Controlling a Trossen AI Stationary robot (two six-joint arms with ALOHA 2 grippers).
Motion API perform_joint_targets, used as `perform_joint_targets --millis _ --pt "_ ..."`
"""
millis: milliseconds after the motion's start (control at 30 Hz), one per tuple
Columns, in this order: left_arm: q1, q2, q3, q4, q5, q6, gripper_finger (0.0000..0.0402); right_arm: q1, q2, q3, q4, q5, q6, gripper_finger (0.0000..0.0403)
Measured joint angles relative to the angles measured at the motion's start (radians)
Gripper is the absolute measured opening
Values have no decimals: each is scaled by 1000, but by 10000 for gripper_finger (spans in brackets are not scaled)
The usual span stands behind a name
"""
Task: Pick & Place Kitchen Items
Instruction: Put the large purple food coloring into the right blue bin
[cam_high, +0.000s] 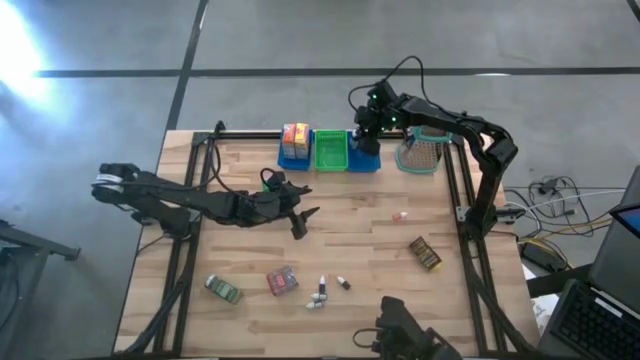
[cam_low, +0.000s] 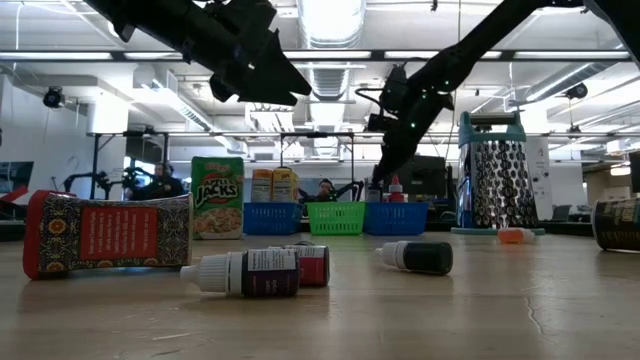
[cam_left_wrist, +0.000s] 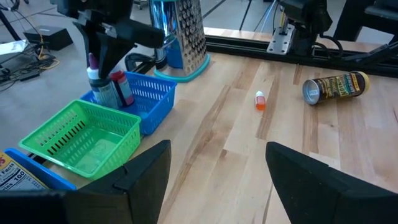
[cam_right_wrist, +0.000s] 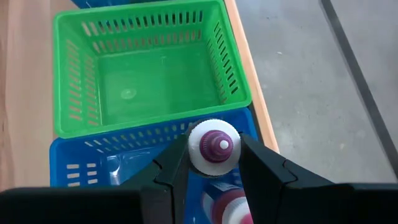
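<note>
My right gripper (cam_high: 366, 132) stands over the right blue bin (cam_high: 366, 160) at the table's far edge, shut on a white bottle with a purple cap (cam_right_wrist: 212, 147). A red-capped bottle (cam_left_wrist: 122, 88) stands in that bin. My left gripper (cam_high: 299, 216) hovers open above mid-table, touching nothing. Yellow-red boxes (cam_high: 295, 135) sit in the left blue bin. A green packet (cam_high: 224, 290), a pink-red packet (cam_high: 283, 281), three small bottles (cam_high: 322, 291), a tiny orange-white bottle (cam_high: 400, 215) and a brown packet (cam_high: 425, 253) lie on the table. My right gripper pinches the bottle's white upper body (cam_right_wrist: 198, 155), just under the purple cap, between its two fingers (cam_right_wrist: 261, 171). It comes from above, pointing down. The bottle is upright with its lower part inside the blue bin (cam_left_wrist: 149, 99); whether it touches the bin's floor I cannot tell.
An empty green bin (cam_high: 331, 150) sits between the two blue ones. A metal grater with a teal handle (cam_high: 421, 152) stands right of the bins. In the low view a cereal box (cam_low: 217, 197) stands by the bins. Bare wood lies around the left gripper.
</note>
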Motion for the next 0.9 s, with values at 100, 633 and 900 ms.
perform_joint_targets --millis 100,633,900 --pt "0 0 0 0 0 0 268 -7 3 -6 5 1 -2 109" --pt "3 0 0 0 0 1 268 -11 102 70 -16 4 58 155" --pt "19 0 0 -1 0 5 268 -11 44 75 -19 11 51 199"
